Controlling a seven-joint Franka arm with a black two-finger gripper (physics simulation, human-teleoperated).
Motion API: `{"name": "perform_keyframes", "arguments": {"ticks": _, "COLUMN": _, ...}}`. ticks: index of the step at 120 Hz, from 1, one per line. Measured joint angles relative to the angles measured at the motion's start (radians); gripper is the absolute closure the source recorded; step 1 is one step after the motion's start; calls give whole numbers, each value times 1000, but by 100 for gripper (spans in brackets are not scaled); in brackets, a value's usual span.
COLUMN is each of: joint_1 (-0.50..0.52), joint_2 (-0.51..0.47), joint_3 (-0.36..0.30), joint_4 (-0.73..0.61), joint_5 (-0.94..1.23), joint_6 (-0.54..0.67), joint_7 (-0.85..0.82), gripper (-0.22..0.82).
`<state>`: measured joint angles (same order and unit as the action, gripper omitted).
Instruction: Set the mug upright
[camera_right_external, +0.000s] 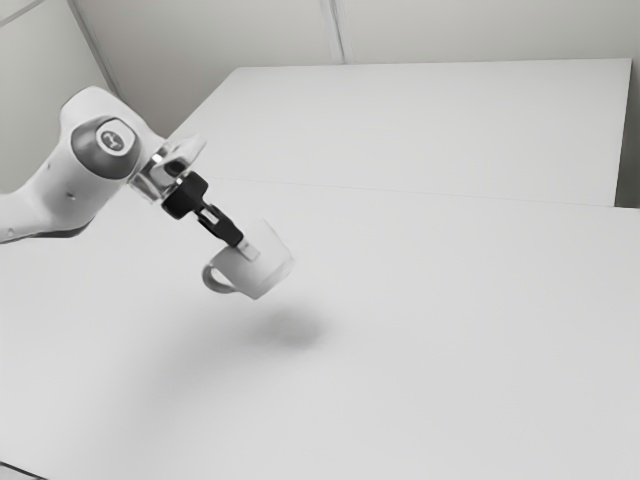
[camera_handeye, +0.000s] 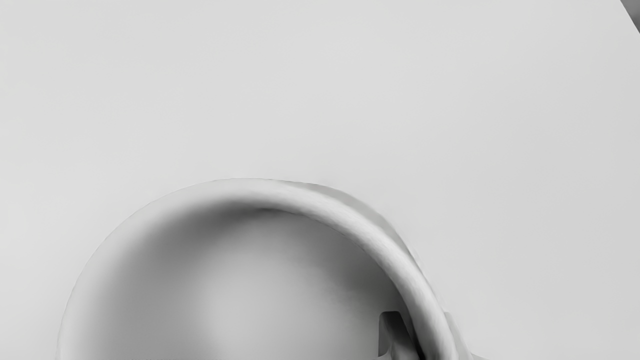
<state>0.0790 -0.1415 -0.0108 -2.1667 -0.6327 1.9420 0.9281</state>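
Observation:
The gripper (camera_right_external: 245, 246) reaches down from the exterior view's upper left and is shut on the wall of the white mug (camera_right_external: 262, 272). The mug hangs tilted above the table, a shadow beneath it, its handle toward the exterior view's left. From the hand's camera, the mug (camera_handeye: 250, 280) shows its open mouth and inner wall. One finger of the gripper (camera_handeye: 425, 335) is inside the mug and the other is against the outside, with the rim between them.
The white tabletop (camera_right_external: 430, 380) stretches below and around the mug. Behind it lies another pale surface (camera_right_external: 450, 130), and pale walls stand beyond. A dark cable (camera_right_external: 22, 471) lies at the exterior view's lower left corner.

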Motion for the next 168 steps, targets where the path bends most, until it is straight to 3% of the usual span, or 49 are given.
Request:
{"name": "perform_keyframes", "arguments": {"ticks": 30, "joint_1": -3, "joint_2": -34, "joint_3": -87, "joint_4": -2, "joint_5": 416, "joint_6": 22, "joint_7": -272, "gripper": 78}}
{"name": "perform_keyframes", "arguments": {"ticks": 50, "joint_1": -3, "joint_2": -36, "joint_3": -118, "joint_4": -94, "joint_5": 555, "joint_6": 126, "joint_7": -431, "gripper": 78}}
{"name": "perform_keyframes", "arguments": {"ticks": 102, "joint_1": -1, "joint_2": -52, "joint_3": -152, "joint_4": -372, "joint_5": 629, "joint_6": 577, "joint_7": -706, "gripper": 78}}
{"name": "perform_keyframes", "arguments": {"ticks": 136, "joint_1": -1, "joint_2": -10, "joint_3": -153, "joint_4": -400, "joint_5": 626, "joint_6": 725, "joint_7": -805, "gripper": 78}}
{"name": "perform_keyframes", "arguments": {"ticks": 148, "joint_1": -1, "joint_2": -7, "joint_3": -159, "joint_4": -403, "joint_5": 617, "joint_6": 742, "joint_7": -824, "gripper": 65}}
{"name": "perform_keyframes", "arguments": {"ticks": 168, "joint_1": -4, "joint_2": -14, "joint_3": -176, "joint_4": -399, "joint_5": 604, "joint_6": 755, "joint_7": -844, "gripper": 34}}
